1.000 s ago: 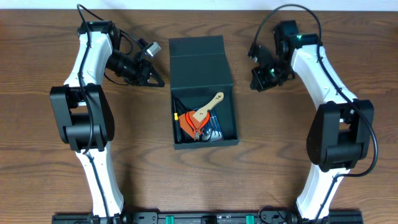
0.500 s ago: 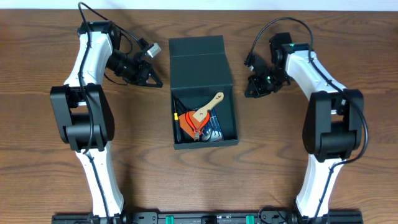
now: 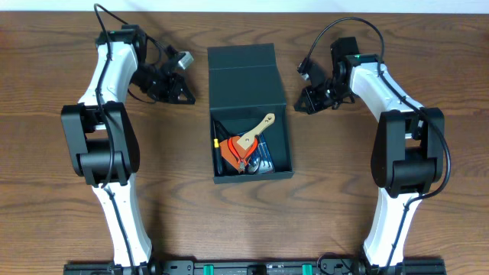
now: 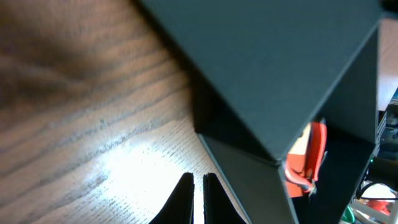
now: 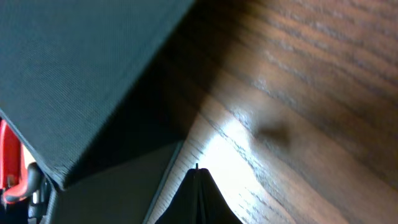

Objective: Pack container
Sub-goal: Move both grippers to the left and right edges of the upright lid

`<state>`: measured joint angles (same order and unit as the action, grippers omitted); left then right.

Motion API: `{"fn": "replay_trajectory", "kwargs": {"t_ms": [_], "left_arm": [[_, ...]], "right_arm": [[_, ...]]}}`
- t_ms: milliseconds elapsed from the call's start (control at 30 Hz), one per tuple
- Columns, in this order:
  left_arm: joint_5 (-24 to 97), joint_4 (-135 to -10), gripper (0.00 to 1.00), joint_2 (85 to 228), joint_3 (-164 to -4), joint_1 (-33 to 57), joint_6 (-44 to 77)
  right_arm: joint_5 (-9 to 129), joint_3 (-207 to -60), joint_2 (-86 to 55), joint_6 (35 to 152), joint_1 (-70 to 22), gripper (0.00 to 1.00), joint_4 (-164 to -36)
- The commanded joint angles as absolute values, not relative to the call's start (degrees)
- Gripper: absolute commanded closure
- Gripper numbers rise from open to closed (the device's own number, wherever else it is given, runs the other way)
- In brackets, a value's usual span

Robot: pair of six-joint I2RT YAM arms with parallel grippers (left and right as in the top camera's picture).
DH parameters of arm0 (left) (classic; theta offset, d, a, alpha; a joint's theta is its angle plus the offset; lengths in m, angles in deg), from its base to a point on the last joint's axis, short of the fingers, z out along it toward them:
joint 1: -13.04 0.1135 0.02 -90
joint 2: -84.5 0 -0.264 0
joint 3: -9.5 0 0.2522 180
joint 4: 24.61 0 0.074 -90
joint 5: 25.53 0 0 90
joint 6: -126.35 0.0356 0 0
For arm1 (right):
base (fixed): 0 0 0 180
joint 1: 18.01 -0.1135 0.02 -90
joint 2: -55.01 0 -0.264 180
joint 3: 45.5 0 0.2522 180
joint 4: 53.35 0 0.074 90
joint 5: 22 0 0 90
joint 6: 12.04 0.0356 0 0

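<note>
Two white and black arms reach in from the near edge of a brown wooden table [image 3: 46,229], the left arm [image 3: 107,145] on one side and the right arm [image 3: 405,153] on the other. Between them, toward the far half of the table, sits the container [image 3: 246,76], a dark teal-green box with its hinged lid flipped up and back so the inside lies open to the overhead camera.

The left gripper [image 3: 186,98] rests low just beside the container's left wall, near the hinge line; its fingers [image 4: 186,193] are drawn together with only a thin slit between them and hold nothing. The right gripper [image 3: 299,107] sits close to the opposite wall, about level with the lid's fold, its fingertips pinched into a single point, also empty.

Inside the container lie an orange-red tool [image 3: 233,153] and, slanted across it, a tool with a pale wooden handle [image 3: 256,131]. Something blue [image 3: 264,157] shows beneath them, possibly a packet, though it is too small to tell
</note>
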<state>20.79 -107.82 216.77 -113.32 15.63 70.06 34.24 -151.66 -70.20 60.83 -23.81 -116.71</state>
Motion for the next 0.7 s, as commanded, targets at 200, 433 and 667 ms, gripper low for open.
{"fn": "replay_trajectory", "kwargs": {"t_ms": [200,433,667], "left_arm": [[20.3,-106.2,0.94,219.9,-110.2,16.0,68.6],[16.9,-106.1,0.94,222.2,-110.2,15.7,68.9],[11.4,-104.9,0.94,222.4,-110.2,15.6,70.8]], "right_arm": [[27.9,-151.5,-70.9,62.8,-23.7,0.99,-113.6],[24.0,-151.5,-71.3,65.4,-23.7,0.99,-110.1],[23.4,-151.5,-71.4,65.7,-23.7,0.99,-109.6]]}}
